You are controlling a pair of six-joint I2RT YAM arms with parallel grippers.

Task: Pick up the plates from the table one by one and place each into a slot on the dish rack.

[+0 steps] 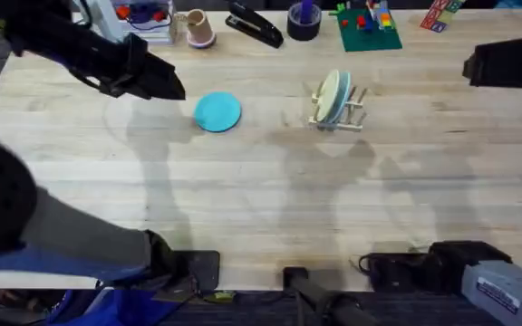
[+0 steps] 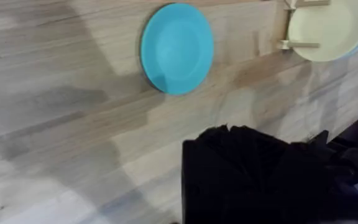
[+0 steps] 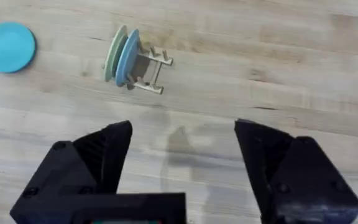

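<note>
A turquoise-blue plate (image 1: pixel 217 111) (image 2: pixel 177 48) (image 3: pixel 8 46) lies flat on the wooden table (image 1: pixel 243 199), left of centre. To its right stands the small wooden dish rack (image 1: pixel 344 113) (image 3: pixel 151 68), with a pale cream-green plate (image 3: pixel 114 53) and a bluish plate (image 3: pixel 128 56) upright in its slots. My left gripper (image 1: pixel 172 86) hovers just left of the turquoise plate. My right arm (image 1: pixel 506 63) is far to the right of the rack. Its gripper (image 3: pixel 182 168) is open and holds nothing.
Along the far edge stand a black stapler (image 1: pixel 255 25), a dark tape roll (image 1: pixel 304 20), a green baseplate with bricks (image 1: pixel 368 27), a tan cup (image 1: pixel 199 29) and a clear tray (image 1: pixel 143 18). The arm bases sit at the near edge.
</note>
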